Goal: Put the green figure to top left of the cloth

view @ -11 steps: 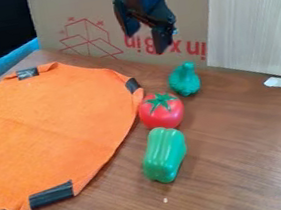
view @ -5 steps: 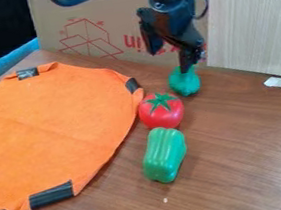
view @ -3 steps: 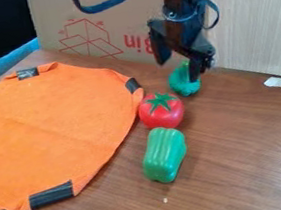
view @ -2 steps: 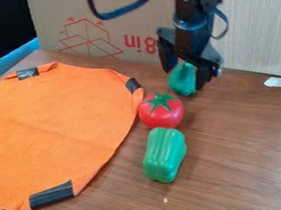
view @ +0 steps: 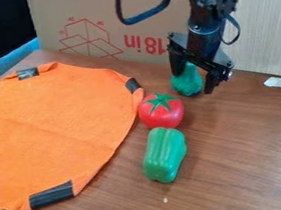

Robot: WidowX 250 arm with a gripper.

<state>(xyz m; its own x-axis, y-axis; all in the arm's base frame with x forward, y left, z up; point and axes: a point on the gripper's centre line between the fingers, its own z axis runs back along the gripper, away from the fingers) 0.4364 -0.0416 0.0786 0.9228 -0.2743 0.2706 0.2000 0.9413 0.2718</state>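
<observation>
- Claw (view: 193,83): spread, one finger on each side of the green figure (view: 187,83), both tips low near the table (view: 245,145). Contact with the figure cannot be confirmed; no grip seen.
- Green figure: upright on bare wood, off the cloth (view: 50,117), just behind the tomato (view: 162,111) and in front of the cardboard box (view: 102,42). Target at the cloth's top left is unmet.
- Why so placed: the wide claw probably lets the fingers pass down around the figure's body before closing. Its slanted set likely keeps the nearer finger off the tomato.
- Tomato sits beside the cloth's edge; the green pepper (view: 164,154) lies in front of it. Both seem to be bystanders. Black tape (view: 50,194) on the cloth's border presumably holds folded edges down.
- Judged step: lining up for the grasp; closing, lifting and carrying across the cloth remain. Closing off-centre could tip the figure or let it slip out.
- Versus the frame just before: claw is lower and further right in view, fingers nearer the table. Tomato, pepper and cloth unchanged. Figure in about the same spot; a slight nudge cannot be ruled out.
</observation>
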